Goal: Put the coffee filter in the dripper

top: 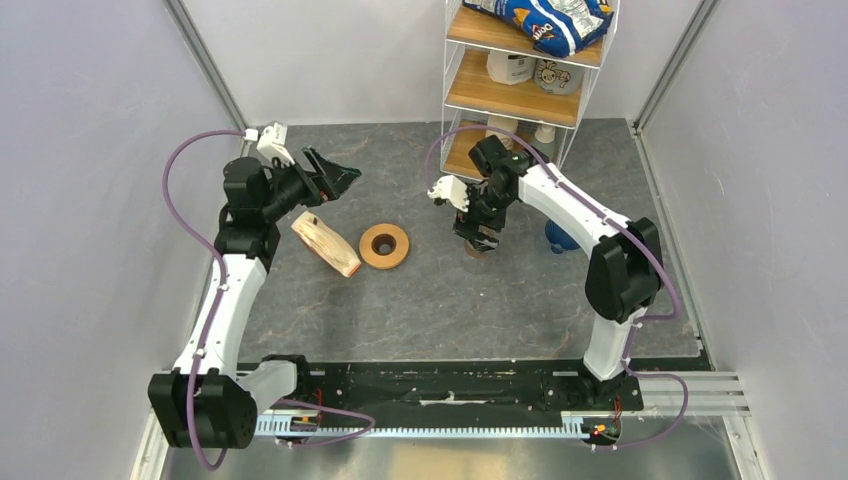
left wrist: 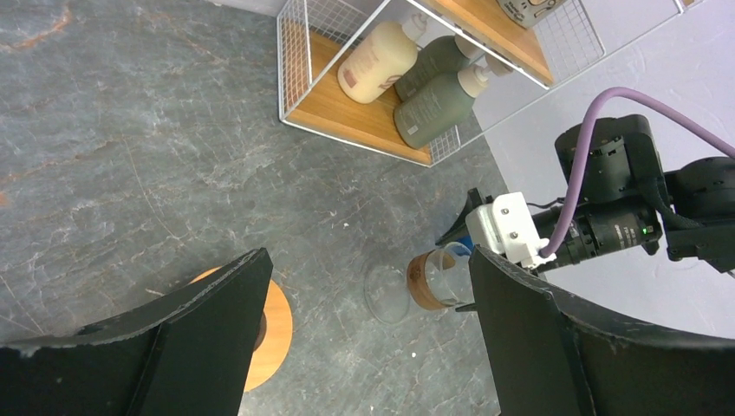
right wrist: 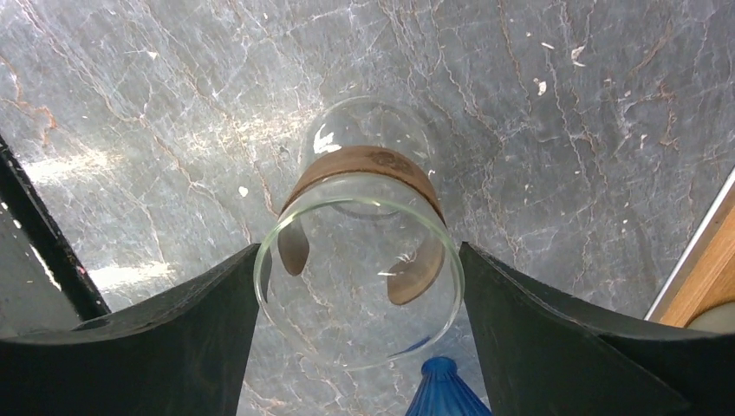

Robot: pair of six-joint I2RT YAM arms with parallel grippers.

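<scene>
The right gripper (right wrist: 358, 260) stands wide, straddling the glass (right wrist: 364, 165) at the centre of its wrist view. The rim looks to meet both inner faces, and I cannot tell whether it is pinched or merely bracketed. The left gripper (left wrist: 368, 258) hangs wide and empty at upper left of the top view, just up-frame of the stack (top: 325, 243). The dripper (top: 560, 238) sits right of centre there, half hidden behind the right arm, near the glass but apart from it. No single filter shows anywhere (only the stack of them), so the task looks barely begun.

To do this step well, I judge: come off the glass straight up so nothing drags the rim and tips it. Then peel one sheet from the stack's edge with a shallow pinch.

The glass is clear and thin-walled, round-bellied, with a brown collar. The dripper is dark blue and ribbed. The stack is cream with tan edges and wedge-shaped. The ring (top: 384, 245) is flat and orange-brown. The table (top: 450, 300) is grey, veined like stone.
</scene>
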